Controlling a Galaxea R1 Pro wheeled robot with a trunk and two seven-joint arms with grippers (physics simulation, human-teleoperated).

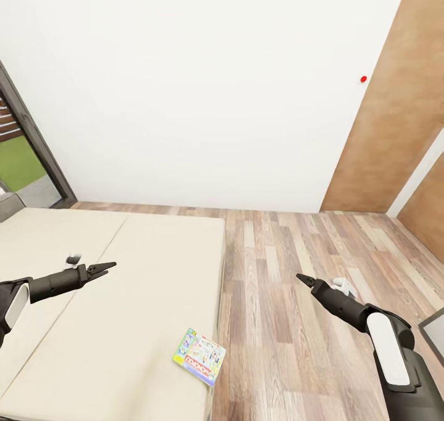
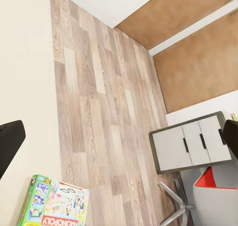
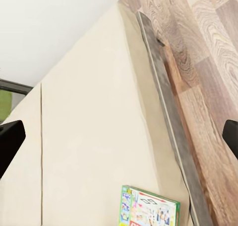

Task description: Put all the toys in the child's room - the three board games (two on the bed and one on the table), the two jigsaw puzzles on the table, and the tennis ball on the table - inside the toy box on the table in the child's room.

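One board game [image 1: 200, 355], a flat green-edged box lettered "Monopoly", lies on the cream bed [image 1: 123, 273] near its right edge, close to me. It also shows in the left wrist view as a board game [image 2: 54, 206] and in the right wrist view as a board game [image 3: 148, 208]. My left gripper [image 1: 103, 267] hovers over the bed, up and left of the box. My right gripper [image 1: 304, 279] hangs over the wood floor to the box's right. Both wrist views show the fingertips [image 2: 10, 146] [image 3: 10, 144] far apart with nothing between them. The toy box and table are out of view.
Wood-plank floor [image 1: 290, 254] runs along the bed's right side to a white wall [image 1: 203, 88]. Brown panels [image 1: 394, 113] stand at the right, a dark-framed window [image 1: 31, 156] at the left. A grey-white drawer unit [image 2: 191, 144] and a red-and-white chair [image 2: 215, 191] stand beyond the floor.
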